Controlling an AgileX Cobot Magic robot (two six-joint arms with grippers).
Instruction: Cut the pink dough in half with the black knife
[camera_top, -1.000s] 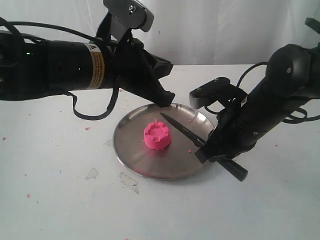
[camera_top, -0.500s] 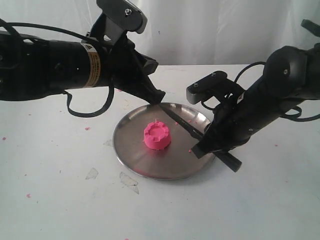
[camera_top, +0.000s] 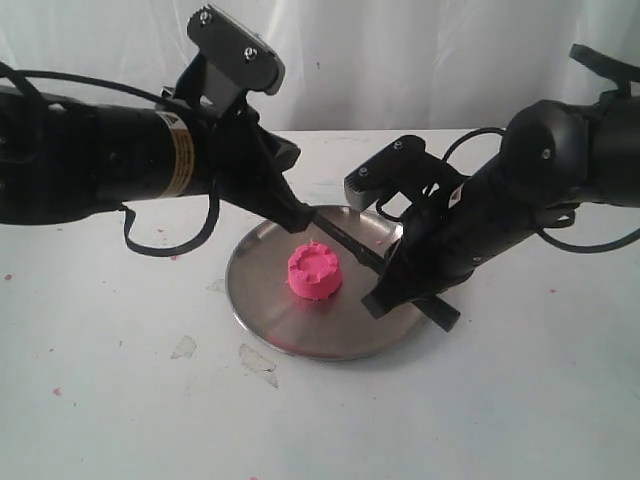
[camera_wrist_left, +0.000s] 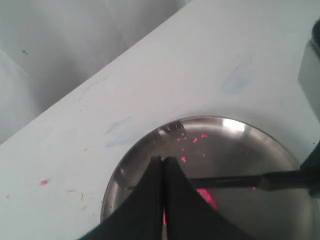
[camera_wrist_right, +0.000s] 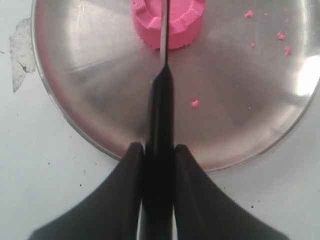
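Right fingers (camera_wrist_right: 160, 150) are clamped on the handle of the black knife (camera_wrist_right: 161, 115), one finger on each side, with the blade pointing away from the wrist. The pink dough (camera_top: 315, 271) sits whole, a notched puck near the middle of the round steel plate (camera_top: 250, 310) on the white counter (camera_top: 120, 400). It lies out past the right fingertips, along the blade's line.

Left fingers (camera_wrist_left: 163, 161) are pressed together and hold nothing. Their tips are over the plate's far side, close to the knife point.

The right wrist view shows the blade edge-on, lined up across the middle of the dough (camera_wrist_right: 180, 25). Can't tell from there whether it touches.

The exterior view shows the knife (camera_top: 350, 246) slanted over the plate, its tip by the left fingers (camera_top: 305, 218) and its handle in the right fingers (camera_top: 395, 290) at the plate's right rim.

The left wrist view shows the knife (camera_wrist_left: 235, 180) crossing the plate (camera_wrist_left: 235, 145) just beyond the fingertips. The dough (camera_wrist_left: 205, 197) is mostly hidden behind them, and pink crumbs (camera_wrist_left: 195, 140) lie near the rim.
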